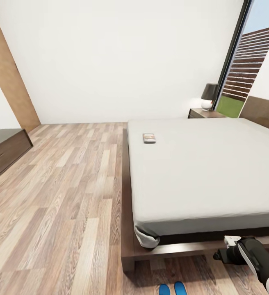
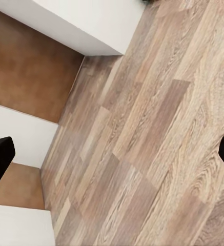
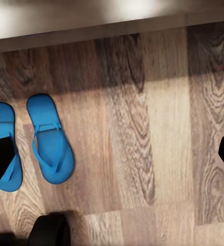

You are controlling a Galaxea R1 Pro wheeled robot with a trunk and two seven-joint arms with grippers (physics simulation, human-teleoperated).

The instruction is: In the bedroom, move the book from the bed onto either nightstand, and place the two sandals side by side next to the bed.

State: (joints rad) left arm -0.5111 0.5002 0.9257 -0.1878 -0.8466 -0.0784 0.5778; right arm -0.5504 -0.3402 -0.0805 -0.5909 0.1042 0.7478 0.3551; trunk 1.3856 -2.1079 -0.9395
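Note:
The book (image 1: 149, 138) lies flat on the pale mattress of the bed (image 1: 208, 172), near its far left edge. One nightstand (image 1: 204, 113) stands beyond the bed by the window, with a lamp on it. Two blue sandals (image 1: 172, 289) lie side by side on the floor just in front of the bed's near long side; the right wrist view shows one sandal (image 3: 50, 138) close beside the other (image 3: 4, 146), both parallel. My right gripper (image 3: 112, 159) hovers open above the floor beside them, holding nothing. Over bare planks, my left gripper (image 2: 112, 156) is open and empty too.
A low dark wooden cabinet (image 1: 3, 151) stands against the left wall. Wood-plank floor (image 1: 69, 196) stretches wide between it and the bed. The dark bed frame (image 1: 128, 246) juts out at floor level. My right arm (image 1: 253, 256) reaches in at the lower right.

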